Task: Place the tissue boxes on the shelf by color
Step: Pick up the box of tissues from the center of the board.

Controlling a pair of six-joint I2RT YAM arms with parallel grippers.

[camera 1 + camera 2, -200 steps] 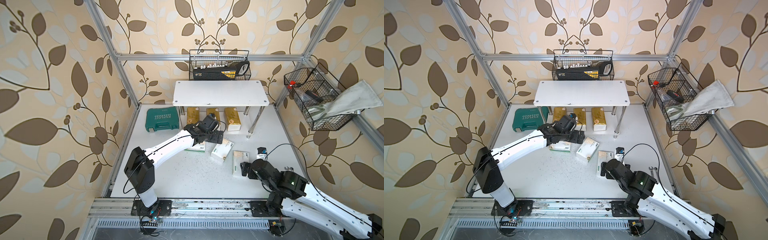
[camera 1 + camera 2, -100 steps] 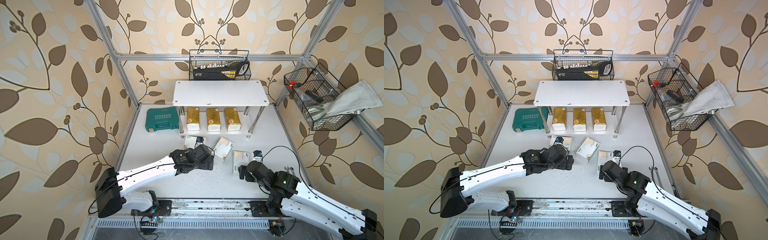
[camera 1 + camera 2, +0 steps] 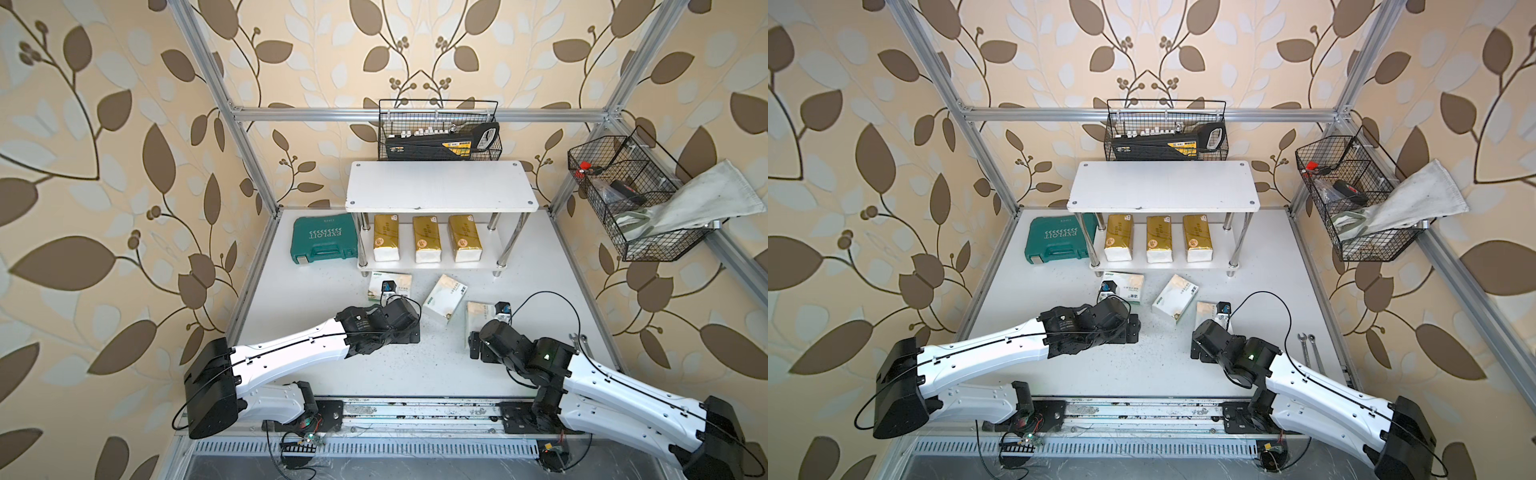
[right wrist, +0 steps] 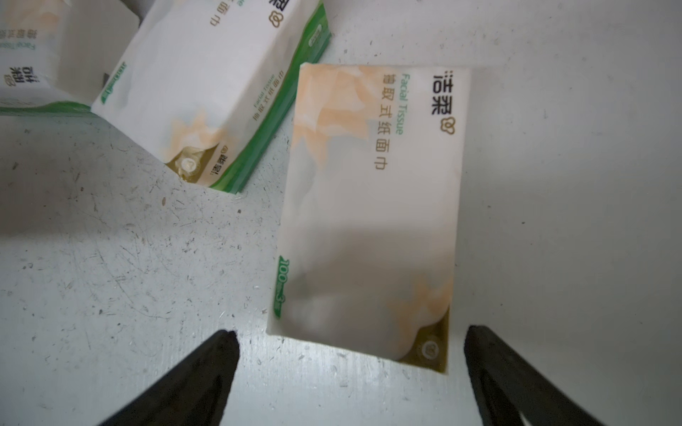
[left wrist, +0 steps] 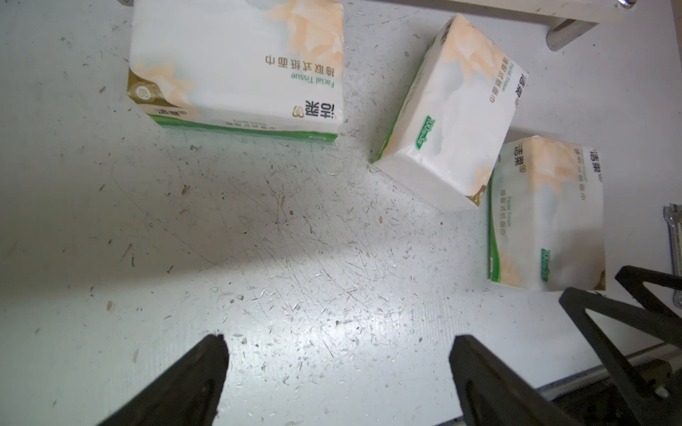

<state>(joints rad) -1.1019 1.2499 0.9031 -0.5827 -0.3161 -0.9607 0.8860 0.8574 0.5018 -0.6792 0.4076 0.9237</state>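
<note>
Three gold tissue boxes (image 3: 386, 237) (image 3: 427, 238) (image 3: 465, 237) stand side by side on the lower board of the shelf (image 3: 440, 185); its top board is bare. Three white tissue boxes lie on the table in front of it: one (image 5: 236, 66) at the left, one (image 5: 450, 110) askew in the middle, one (image 4: 372, 206) at the right. My left gripper (image 5: 337, 354) is open over bare table, short of the left box. My right gripper (image 4: 350, 346) is open, its fingertips level with the near end of the right box, not touching it.
A teal tool case (image 3: 324, 241) lies left of the shelf. A black wire basket (image 3: 438, 133) hangs on the back rail above it. Another basket (image 3: 623, 199) with a grey cloth (image 3: 702, 199) hangs at the right. Two wrenches (image 3: 1310, 349) lie near the table's right edge.
My left arm has pulled back from the shelf's lower board to the front middle of the table, open and empty. The right gripper has drawn back slightly along its white box.
</note>
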